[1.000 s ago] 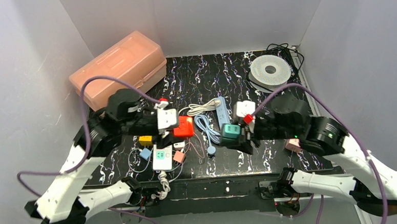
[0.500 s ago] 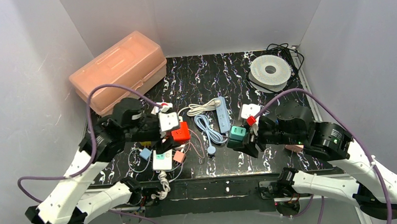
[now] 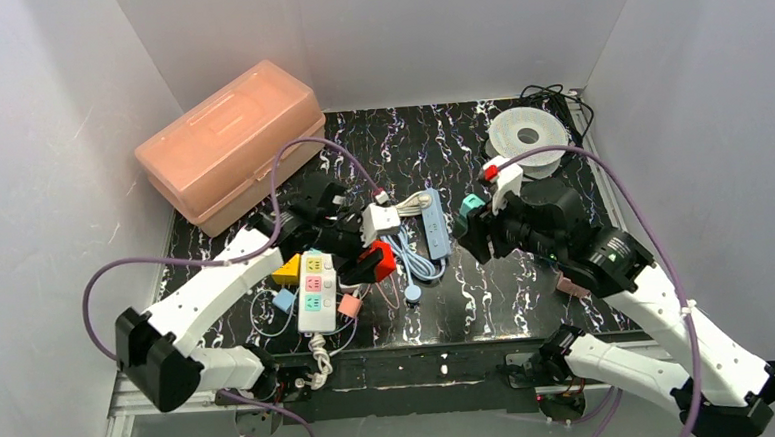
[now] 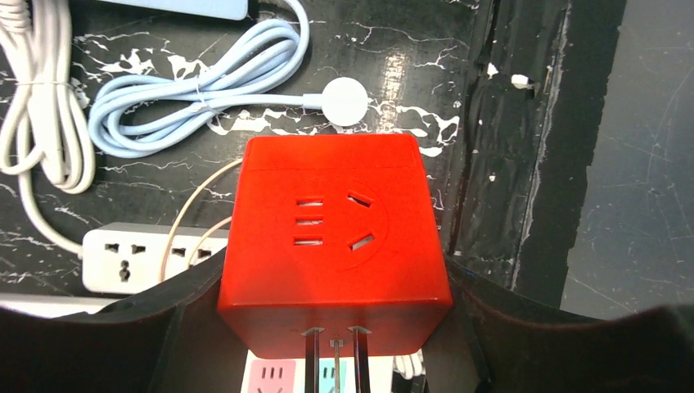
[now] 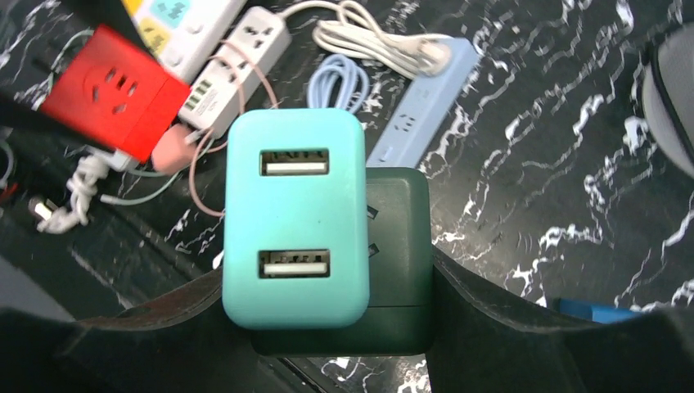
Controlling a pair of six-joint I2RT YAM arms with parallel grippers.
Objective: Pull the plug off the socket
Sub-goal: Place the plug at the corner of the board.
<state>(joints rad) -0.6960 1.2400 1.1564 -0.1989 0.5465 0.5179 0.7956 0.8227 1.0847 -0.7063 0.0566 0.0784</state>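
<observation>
My left gripper (image 3: 376, 264) is shut on a red cube socket (image 4: 335, 237). It holds the cube above the mat, with three bare metal prongs showing on its underside. A white strip with coloured sockets (image 3: 314, 287) lies just left of it and apart from it. My right gripper (image 3: 472, 226) is shut on a dark green cube socket (image 5: 401, 246). A teal two-port USB plug (image 5: 295, 217) sits plugged into the cube's face. The right gripper holds both above the mat's middle right.
A light blue strip (image 3: 436, 221) and its coiled cable (image 4: 196, 90) lie between the grippers. A second white strip (image 4: 139, 255), a pink adapter (image 3: 348, 306) and a yellow adapter (image 3: 286, 272) lie near the front left. A peach box (image 3: 229, 137) is at the back left and a spool (image 3: 526, 136) at the back right.
The left gripper has swung right with the red cube, uncovering the coloured strip. The right gripper has moved towards the back of the table with the green cube and teal plug.
</observation>
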